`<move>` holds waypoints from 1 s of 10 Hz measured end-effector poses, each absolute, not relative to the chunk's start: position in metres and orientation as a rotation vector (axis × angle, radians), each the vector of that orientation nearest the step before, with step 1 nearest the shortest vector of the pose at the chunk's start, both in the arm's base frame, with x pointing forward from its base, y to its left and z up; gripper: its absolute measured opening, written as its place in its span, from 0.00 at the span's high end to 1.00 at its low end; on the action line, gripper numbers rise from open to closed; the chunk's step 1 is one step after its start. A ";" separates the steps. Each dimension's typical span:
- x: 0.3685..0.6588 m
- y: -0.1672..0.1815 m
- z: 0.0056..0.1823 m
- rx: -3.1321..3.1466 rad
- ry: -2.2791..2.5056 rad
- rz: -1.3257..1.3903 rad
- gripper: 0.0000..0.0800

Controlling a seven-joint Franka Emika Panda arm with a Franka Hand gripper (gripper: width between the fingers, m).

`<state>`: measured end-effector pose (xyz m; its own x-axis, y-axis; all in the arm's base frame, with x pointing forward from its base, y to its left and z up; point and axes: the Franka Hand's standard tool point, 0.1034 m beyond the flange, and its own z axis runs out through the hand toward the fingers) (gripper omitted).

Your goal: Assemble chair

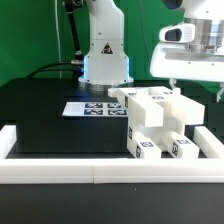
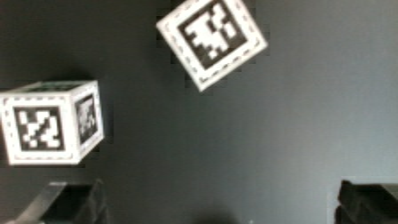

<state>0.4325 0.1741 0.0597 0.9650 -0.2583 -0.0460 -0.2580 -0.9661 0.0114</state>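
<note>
The chair's loose white pieces (image 1: 152, 118) stand clustered on the black table, right of centre in the exterior view: slabs, posts and small blocks with black-and-white tags. My gripper (image 1: 196, 86) hangs low by the cluster's right side, touching nothing. In the wrist view a white tagged cube (image 2: 50, 122) and a tilted white-edged tag (image 2: 214, 36) lie on the dark table close below. My gripper (image 2: 217, 206) is open, its dark fingertips (image 2: 71, 202) wide apart with only bare table between them.
The marker board (image 1: 92, 108) lies flat on the table in front of the arm's white base (image 1: 105, 55). A long white border rail (image 1: 100, 172) runs along the table's front edge, with raised ends at both sides.
</note>
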 end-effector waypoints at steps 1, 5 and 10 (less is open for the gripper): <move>0.428 0.177 0.057 3.110 -0.394 -0.071 0.19; 0.426 0.181 0.056 3.116 -0.343 -0.074 0.19; 0.421 0.185 0.055 3.129 -0.219 -0.077 0.19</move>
